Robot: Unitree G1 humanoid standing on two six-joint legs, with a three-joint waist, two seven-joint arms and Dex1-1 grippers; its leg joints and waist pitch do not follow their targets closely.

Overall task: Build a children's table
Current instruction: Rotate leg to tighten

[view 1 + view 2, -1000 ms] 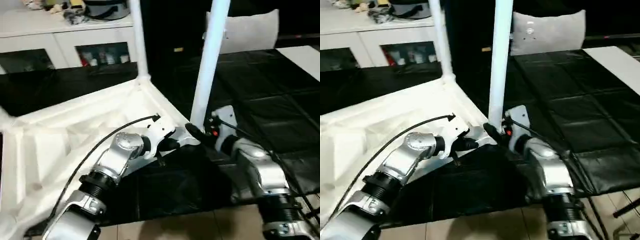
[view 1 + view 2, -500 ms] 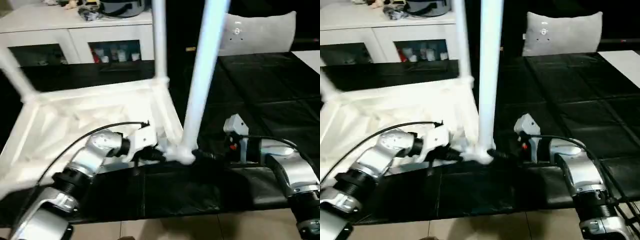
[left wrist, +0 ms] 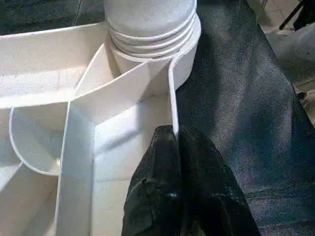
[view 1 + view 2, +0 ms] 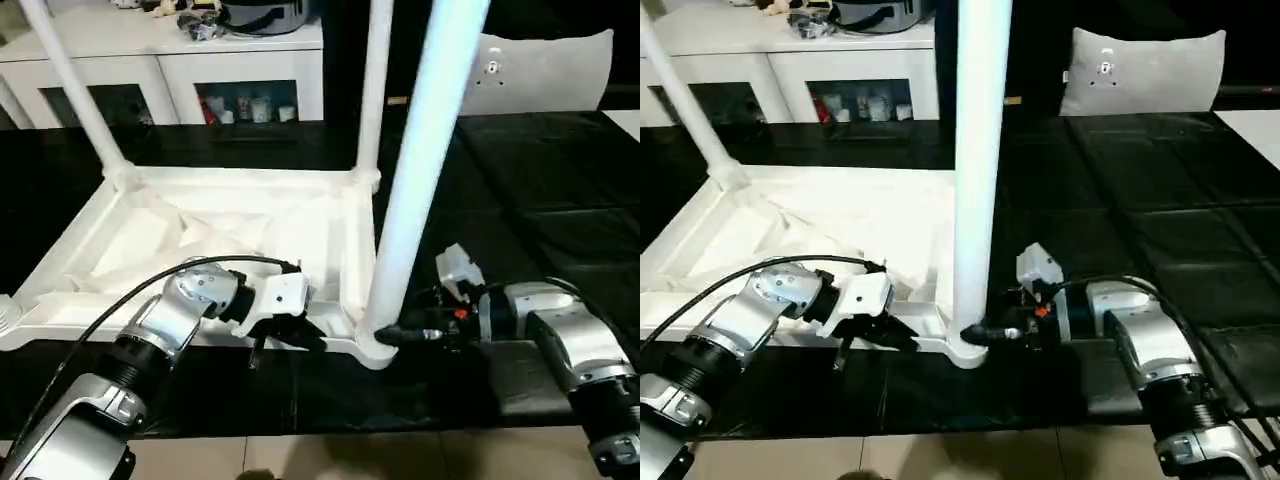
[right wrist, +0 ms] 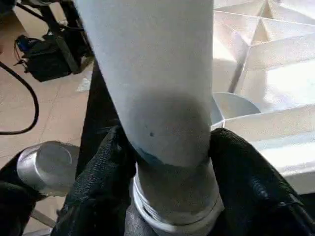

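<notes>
I see the white plastic rectangular table top point(image 4: 230, 230) lying upside down on the black padded mat point(image 4: 560, 200), its ribbed, cross-braced underside facing up. I take this top as my landmark.

At the top's near corner on my right side, a long white tapered round leg point(image 4: 425, 170) stands upright in the round corner socket point(image 4: 372, 345). In the left wrist view the leg's ridged base sits in that socket. Two more white legs rise from the far corners: one point(image 4: 377, 85) at the far corner on my right side, another point(image 4: 75, 95) leaning at the far corner on my left side.

My right gripper point(image 4: 400, 335) sits just outside the top's near right corner, its two black fingers point(image 5: 103, 187) set on either side of the standing leg's base and pressed against it, so it has the leg clamped low down.

My left gripper point(image 4: 300, 335) is at the top's near edge, just beside the same corner. In the left wrist view its fingertips point(image 3: 170, 142) are closed together with the top's thin outer rim wall caught between them.

Beyond the top's far edge stands a white glass-door cabinet point(image 4: 170, 80). A grey cushion point(image 4: 545, 70) rests upright past the top's far right corner, well apart from it.
</notes>
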